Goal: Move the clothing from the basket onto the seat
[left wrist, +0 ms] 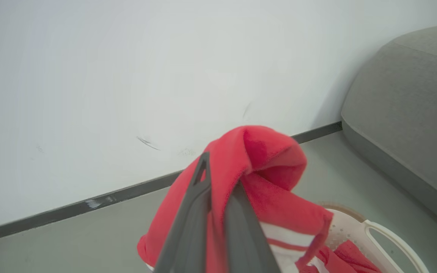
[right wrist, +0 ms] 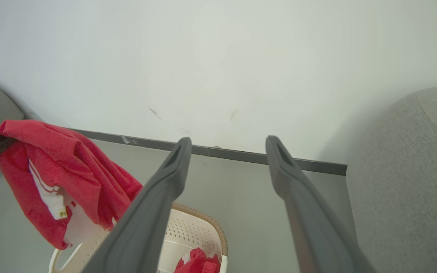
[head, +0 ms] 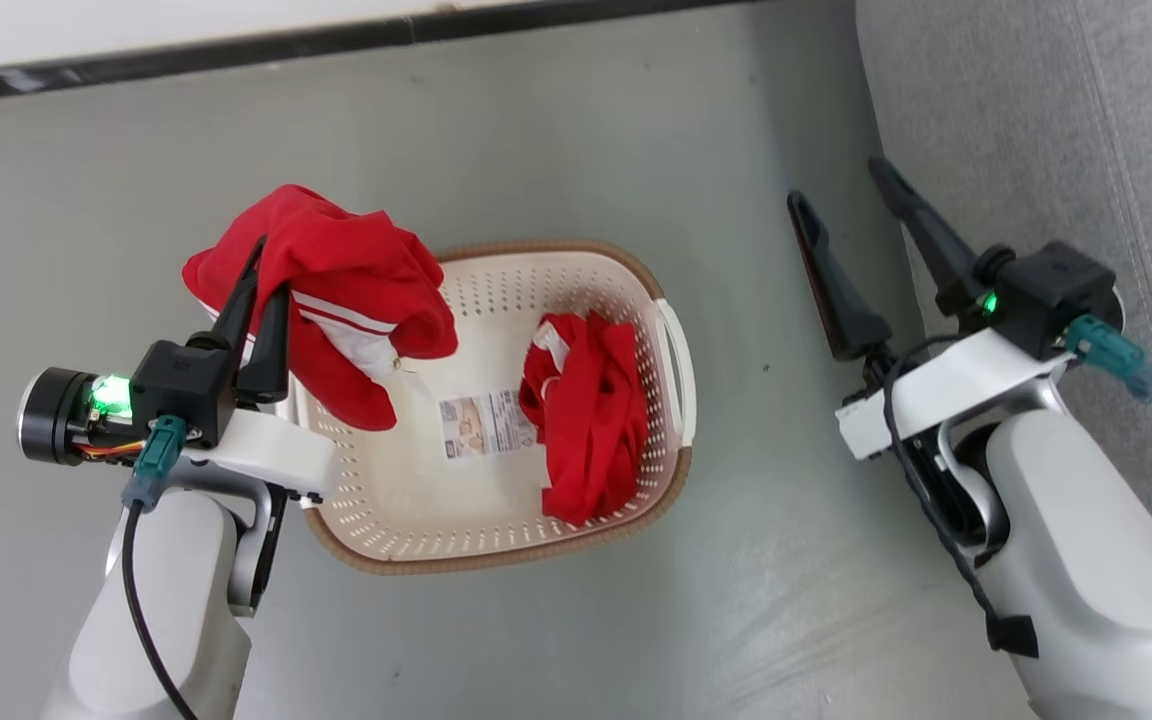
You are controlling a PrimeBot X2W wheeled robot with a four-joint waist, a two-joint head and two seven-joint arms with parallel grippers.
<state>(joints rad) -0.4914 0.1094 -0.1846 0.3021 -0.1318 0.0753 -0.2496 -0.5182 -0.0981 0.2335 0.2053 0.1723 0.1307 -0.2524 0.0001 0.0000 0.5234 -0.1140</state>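
Observation:
My left gripper (head: 271, 270) is shut on a red garment with white stripes (head: 336, 280), held up over the left end of the cream basket (head: 576, 255). In the left wrist view the cloth (left wrist: 268, 159) drapes over the closed fingers (left wrist: 188, 216). A second red garment (head: 586, 420) lies crumpled in the basket's right half. My right gripper (head: 836, 183) stands open and empty between the basket and the grey seat (head: 1036, 120). From the right wrist, the held garment (right wrist: 63, 159) hangs at the left above the basket (right wrist: 192, 227).
The basket sits on a grey floor, with a paper label (head: 486, 422) on its bottom. A white wall with a dark baseboard (head: 336, 40) runs behind it. The seat (right wrist: 404, 182) fills the right side, close to my right arm.

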